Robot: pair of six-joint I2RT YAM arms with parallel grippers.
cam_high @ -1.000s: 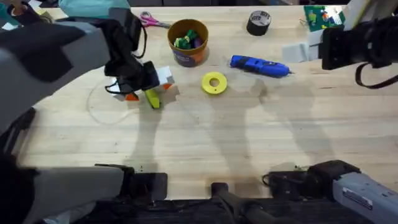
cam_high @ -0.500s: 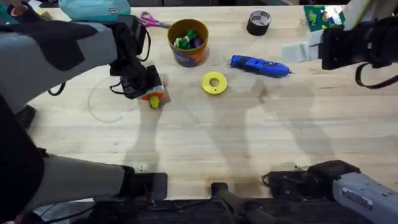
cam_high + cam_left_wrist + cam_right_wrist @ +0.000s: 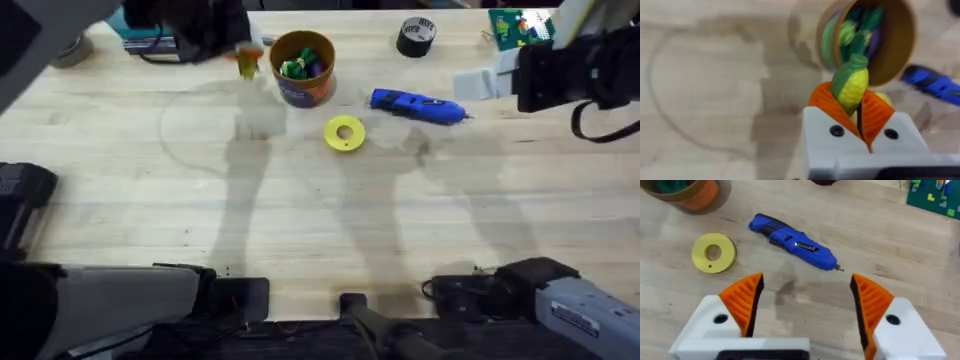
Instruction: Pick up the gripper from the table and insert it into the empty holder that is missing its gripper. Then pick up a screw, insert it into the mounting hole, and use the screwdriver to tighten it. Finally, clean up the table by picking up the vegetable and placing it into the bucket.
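My left gripper (image 3: 240,52) is shut on the vegetable (image 3: 247,66), a small yellow piece with a green end, and holds it in the air just left of the bucket (image 3: 302,70). In the left wrist view the vegetable (image 3: 852,85) sticks out from between the orange pads (image 3: 827,105), its green end toward the bucket (image 3: 900,45), which holds several toys. The blue screwdriver (image 3: 418,106) lies on the table to the right of the bucket. My right gripper (image 3: 807,300) hangs open above the screwdriver (image 3: 795,242), which lies beyond its fingers. The loose gripper, the holder and the screw are out of view.
A flat yellow tape ring (image 3: 345,133) lies in front of the bucket. At the table's back edge are a black tape roll (image 3: 416,36) and a green board (image 3: 520,26). Bare wood (image 3: 330,230) stretches across the front half.
My left arm has lifted the vegetable off the table and carried it back and up to the bucket's left side. The right arm has not moved.
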